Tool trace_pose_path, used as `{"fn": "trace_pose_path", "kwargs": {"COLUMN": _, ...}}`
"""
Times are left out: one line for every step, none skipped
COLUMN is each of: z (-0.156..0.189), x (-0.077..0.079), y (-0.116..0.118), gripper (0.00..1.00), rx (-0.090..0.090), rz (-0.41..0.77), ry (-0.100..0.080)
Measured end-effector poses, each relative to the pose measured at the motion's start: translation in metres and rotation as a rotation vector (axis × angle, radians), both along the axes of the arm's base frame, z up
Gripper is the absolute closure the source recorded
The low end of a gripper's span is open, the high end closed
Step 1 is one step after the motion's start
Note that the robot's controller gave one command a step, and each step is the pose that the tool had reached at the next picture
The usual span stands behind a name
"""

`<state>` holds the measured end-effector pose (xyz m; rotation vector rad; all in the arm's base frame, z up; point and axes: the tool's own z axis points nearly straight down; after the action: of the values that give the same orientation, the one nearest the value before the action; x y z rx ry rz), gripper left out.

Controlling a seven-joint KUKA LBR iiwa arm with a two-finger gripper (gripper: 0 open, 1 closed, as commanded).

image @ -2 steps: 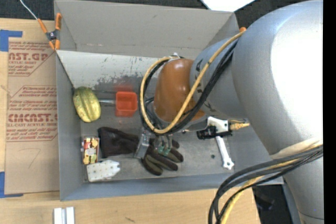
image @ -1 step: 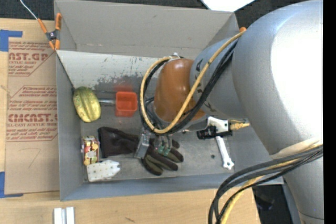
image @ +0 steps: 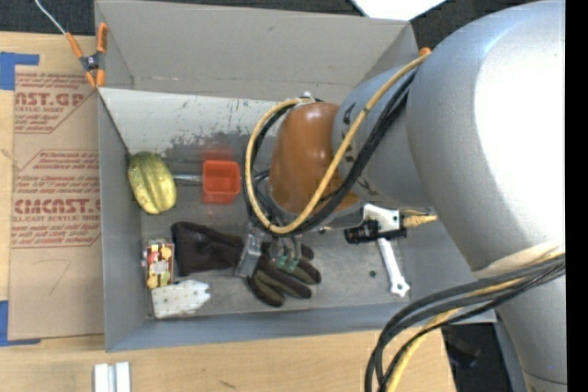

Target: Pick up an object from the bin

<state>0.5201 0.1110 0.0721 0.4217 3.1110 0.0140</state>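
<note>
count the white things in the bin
2: a white piece in the bin's lower left corner, and a white tool on the right, beside the arm. The arm may hide more.

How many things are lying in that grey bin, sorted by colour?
Yellow: 1 (oval thing)
Orange-red: 1 (small cup)
Black: 1 (glove)
White: 2 (lump, tool)
Multicoloured: 1 (small block)
Total: 6

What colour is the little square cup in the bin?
Orange-red. The square cup shows best in the camera view, near the bin's back wall.
</note>
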Motion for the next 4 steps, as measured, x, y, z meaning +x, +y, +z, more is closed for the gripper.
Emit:
{"fn": "trace_pose_path", "kwargs": {"z": 0.002, "x": 0.0, "y": 0.0, "gripper": 1.0, "rx": 0.0, "rz": 0.0, "ry": 0.0}}
{"fn": "trace_pose_path", "kwargs": {"z": 0.005, "x": 0.0, "y": 0.001, "gripper": 1.0, "rx": 0.001, "rz": 0.001, "ry": 0.0}}
{"fn": "trace_pose_path", "kwargs": {"z": 0.009, "x": -0.001, "y": 0.001, "gripper": 1.0, "rx": 0.001, "rz": 0.001, "ry": 0.002}}
{"fn": "trace_pose_path", "kwargs": {"z": 0.021, "x": -0.001, "y": 0.001, "gripper": 1.0, "rx": 0.001, "rz": 0.002, "ry": 0.003}}
